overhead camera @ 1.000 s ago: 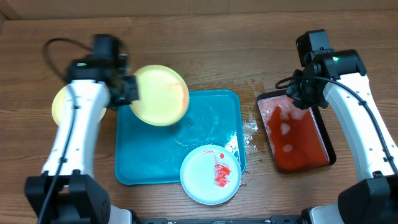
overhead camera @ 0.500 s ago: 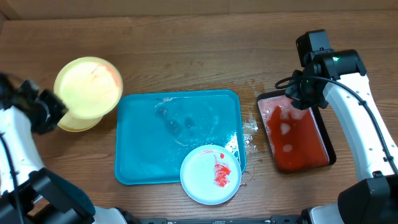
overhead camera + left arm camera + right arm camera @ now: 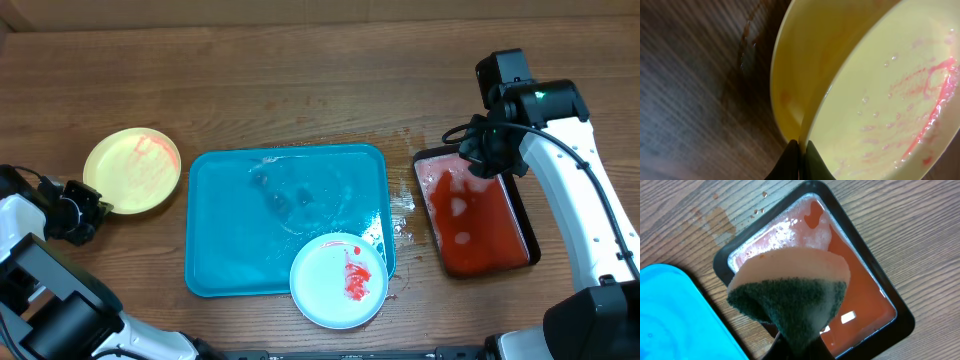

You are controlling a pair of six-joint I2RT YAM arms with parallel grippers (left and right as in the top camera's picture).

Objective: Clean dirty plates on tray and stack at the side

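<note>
place: robotics lab bench, set out as a mock dish-washing station.
evidence:
- wood-grain counter (image 3: 300, 100), with a plain tan board (image 3: 300, 12) beyond the tray's far side.
- turquoise plastic tray (image 3: 240, 240), wet, at the centre of the counter.
- two white-and-black robot arms: left arm (image 3: 18, 228) left of the tray, right arm (image 3: 600, 235) right of it.
- black tray (image 3: 905, 322) of red liquid, just right of the tray, with a green-and-tan sponge (image 3: 790, 300) above it.
- plastic plates with red smears: pale yellow plate (image 3: 132, 170) left of the tray, white plate (image 3: 338, 280) overlapping the tray's near right corner.
</note>
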